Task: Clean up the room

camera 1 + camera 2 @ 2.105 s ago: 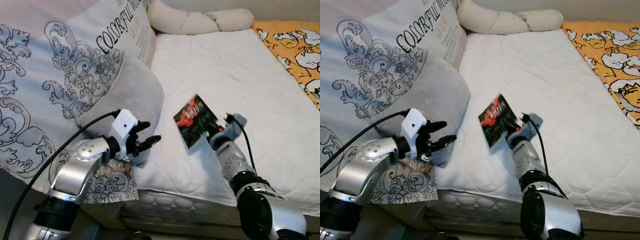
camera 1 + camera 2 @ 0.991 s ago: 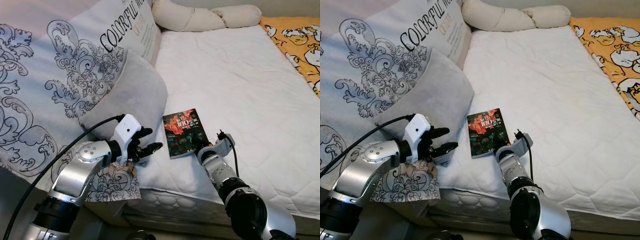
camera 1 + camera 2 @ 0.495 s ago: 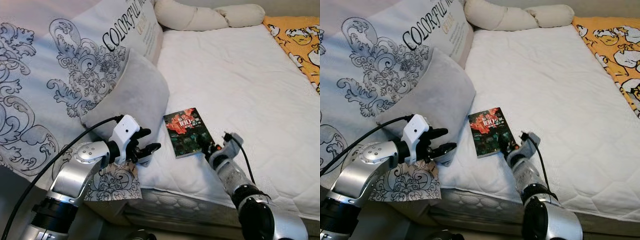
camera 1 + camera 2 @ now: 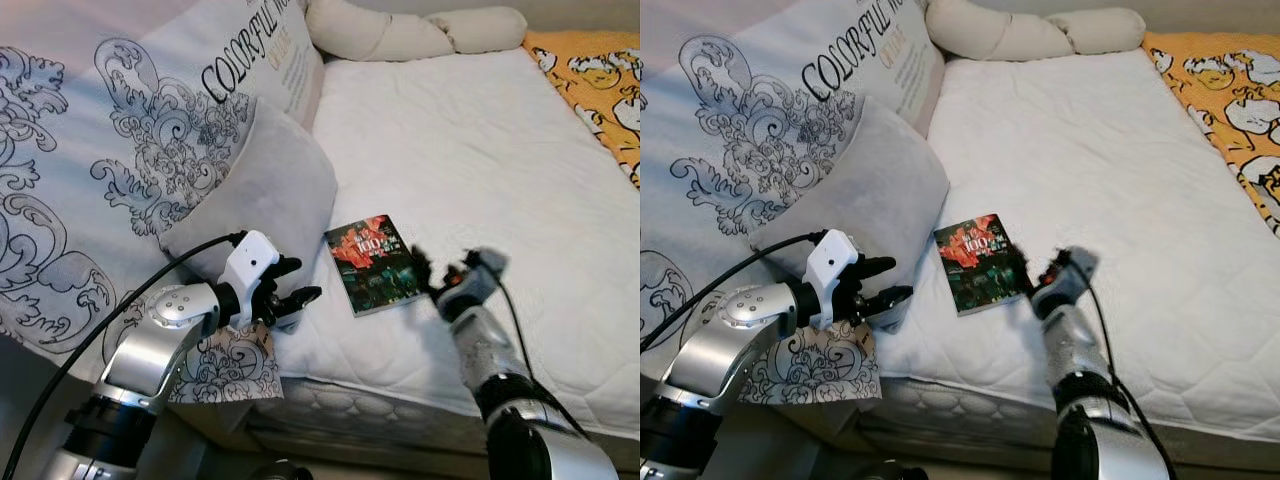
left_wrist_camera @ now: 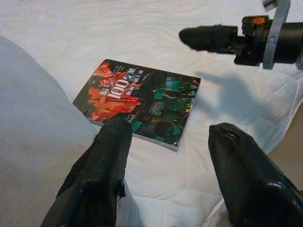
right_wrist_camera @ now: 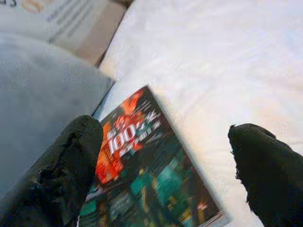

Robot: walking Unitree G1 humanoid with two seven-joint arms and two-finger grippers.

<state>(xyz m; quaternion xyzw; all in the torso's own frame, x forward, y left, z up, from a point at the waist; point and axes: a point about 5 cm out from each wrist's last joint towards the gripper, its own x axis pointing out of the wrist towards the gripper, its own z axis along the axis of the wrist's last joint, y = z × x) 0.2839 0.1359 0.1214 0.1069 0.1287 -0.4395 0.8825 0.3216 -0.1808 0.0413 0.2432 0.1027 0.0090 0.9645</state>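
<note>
A book (image 4: 375, 265) with a red and green cover lies flat on the white mattress (image 4: 480, 150), near the front edge. My right gripper (image 4: 425, 272) hovers just off the book's right edge, blurred and open, holding nothing. In the right wrist view its fingers (image 6: 61, 165) stand wide apart with the book (image 6: 151, 179) beyond them. My left gripper (image 4: 295, 285) is open beside the grey pillow's lower corner, left of the book. Its wrist view shows the book (image 5: 142, 101) ahead of its fingertips (image 5: 113, 137) and the right gripper (image 5: 208, 38) across from it.
A grey pillow (image 4: 270, 190) leans on a large patterned cushion (image 4: 130, 150) at the left. A cream bolster (image 4: 400, 35) lies at the head of the bed, and an orange printed blanket (image 4: 600, 70) covers the far right. The mattress edge (image 4: 370, 400) runs close below the book.
The right gripper held the book tilted above the bed, laid it flat, let go and drew back to the right. The left arm has barely moved.
</note>
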